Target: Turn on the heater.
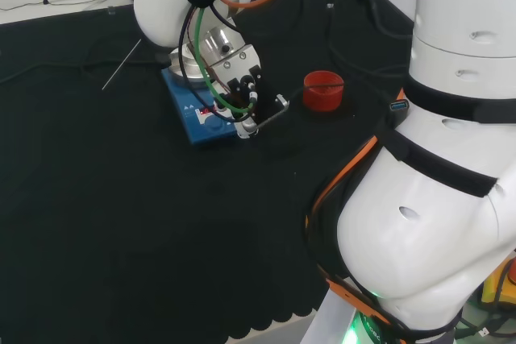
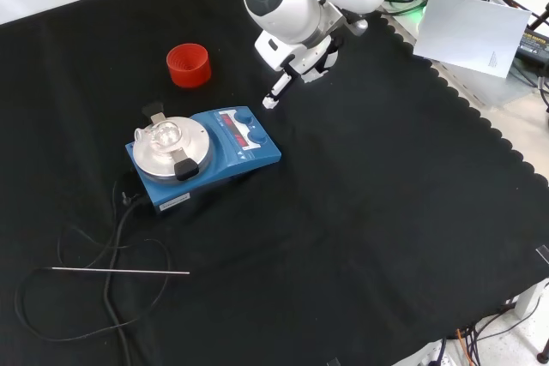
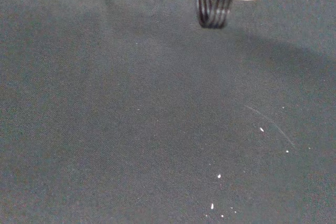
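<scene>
The heater (image 2: 254, 150) is a blue box with a round silver plate (image 2: 163, 160) and a front panel with a knob (image 2: 245, 116). Something small and clear rests on the plate. In the front view my hand (image 2: 302, 61) hangs just beyond the panel end, one straight finger (image 2: 276, 92) pointing down beside the knob corner with a small gap. The other finger is partly hidden behind the first. In the head view the hand (image 1: 239, 90) sits over the panel end of the heater (image 1: 193, 125). It holds nothing.
A red ribbed ring (image 2: 189, 64) stands on the cloth beyond the heater, to the hand's left in the front view. The heater's black cable (image 2: 111, 237) and a thin metal rod (image 2: 120, 271) lie in front. A white sheet (image 2: 476, 32) lies off the cloth's far right edge.
</scene>
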`<action>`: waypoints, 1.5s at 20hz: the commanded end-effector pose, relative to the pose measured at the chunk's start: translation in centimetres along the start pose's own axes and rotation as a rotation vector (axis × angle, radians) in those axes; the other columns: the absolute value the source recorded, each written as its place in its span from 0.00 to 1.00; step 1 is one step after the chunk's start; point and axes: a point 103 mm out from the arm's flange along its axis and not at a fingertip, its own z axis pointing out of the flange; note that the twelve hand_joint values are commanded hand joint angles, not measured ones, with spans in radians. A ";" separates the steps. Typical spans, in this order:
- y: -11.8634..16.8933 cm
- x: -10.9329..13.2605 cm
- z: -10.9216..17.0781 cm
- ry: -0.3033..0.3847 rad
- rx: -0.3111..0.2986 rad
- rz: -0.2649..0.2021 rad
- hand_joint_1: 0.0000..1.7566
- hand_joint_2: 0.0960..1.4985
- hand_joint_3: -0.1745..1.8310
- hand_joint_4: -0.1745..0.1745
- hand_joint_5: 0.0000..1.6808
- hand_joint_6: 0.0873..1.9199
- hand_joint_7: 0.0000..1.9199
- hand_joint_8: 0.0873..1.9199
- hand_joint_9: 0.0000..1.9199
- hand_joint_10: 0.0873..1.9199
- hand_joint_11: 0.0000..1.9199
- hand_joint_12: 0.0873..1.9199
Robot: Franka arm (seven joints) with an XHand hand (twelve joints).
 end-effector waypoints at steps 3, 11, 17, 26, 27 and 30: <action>-0.1 1.3 0.2 -0.022 -0.001 0.004 0.84 0.41 0.60 0.33 0.17 0.00 0.98 0.77 1.00 0.80 0.99 0.76; 0.8 1.7 0.3 -0.025 0.006 0.001 0.84 0.41 0.60 0.33 0.17 0.00 0.98 0.77 1.00 0.80 0.99 0.76; 1.7 2.1 0.5 -0.031 0.016 0.000 0.84 0.41 0.61 0.34 0.18 0.00 0.98 0.77 1.00 0.80 0.99 0.76; 2.4 2.3 0.7 -0.030 0.031 -0.003 0.84 0.41 0.61 0.34 0.18 0.00 0.98 0.78 1.00 0.80 0.99 0.76; 2.5 2.4 0.7 -0.030 0.030 -0.002 0.84 0.41 0.61 0.34 0.18 0.00 0.98 0.78 1.00 0.80 0.99 0.76; 2.6 2.4 0.8 -0.028 0.032 -0.004 0.84 0.41 0.61 0.34 0.18 0.00 0.98 0.78 1.00 0.80 0.99 0.76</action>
